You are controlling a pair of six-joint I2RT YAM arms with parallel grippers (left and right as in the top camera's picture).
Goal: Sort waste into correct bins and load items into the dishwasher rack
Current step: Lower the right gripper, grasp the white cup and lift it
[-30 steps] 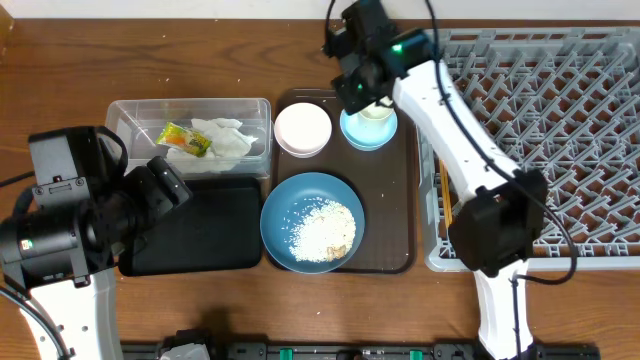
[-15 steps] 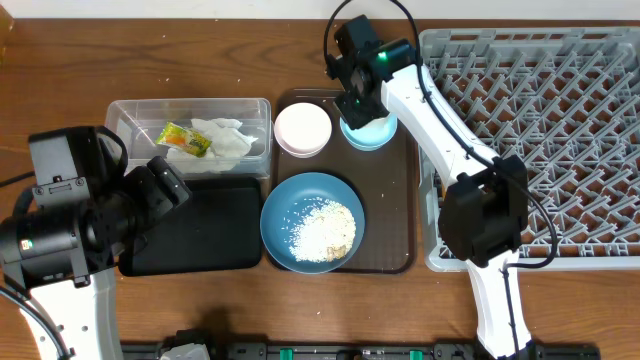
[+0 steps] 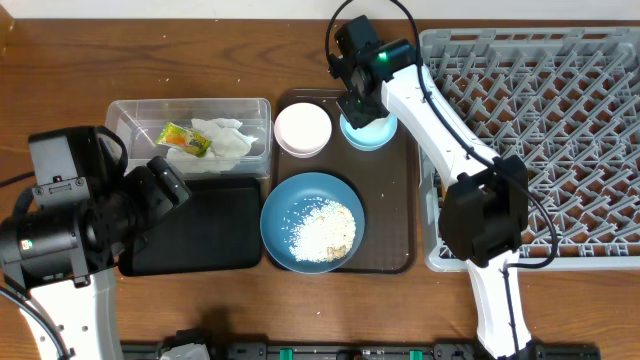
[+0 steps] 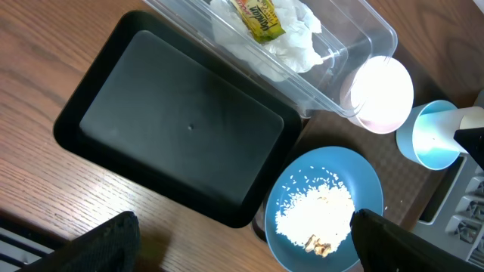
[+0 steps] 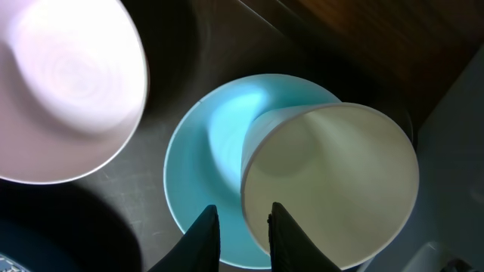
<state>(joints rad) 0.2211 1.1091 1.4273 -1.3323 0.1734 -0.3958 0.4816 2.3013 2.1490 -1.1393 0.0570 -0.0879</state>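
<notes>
My right gripper (image 5: 243, 230) hangs over the far right corner of the brown tray (image 3: 398, 215). It is directly above the small white cup (image 5: 333, 181), which leans tilted inside the light-blue bowl (image 5: 200, 143). In the right wrist view the fingers stand close together and straddle the cup's near rim, one outside the wall and one over the cup's mouth. Whether they pinch the wall I cannot tell. From overhead the gripper body hides almost all of the cup, and I see only the bowl's edge beneath it. The white bowl (image 3: 302, 128) sits just beside it, to the left.

My left gripper (image 4: 243, 219) is spread wide with nothing between its fingers, above the black tray (image 4: 174, 128), to the left of the dark-blue dish (image 4: 302, 177) with its rice (image 4: 314, 215). That view shows the wrapper (image 4: 261, 17) lying on the napkin (image 4: 291, 38) in the clear tub (image 4: 378, 26). Only the overhead view shows much of the grey rack (image 3: 540, 120) on the desk (image 3: 60, 60).
</notes>
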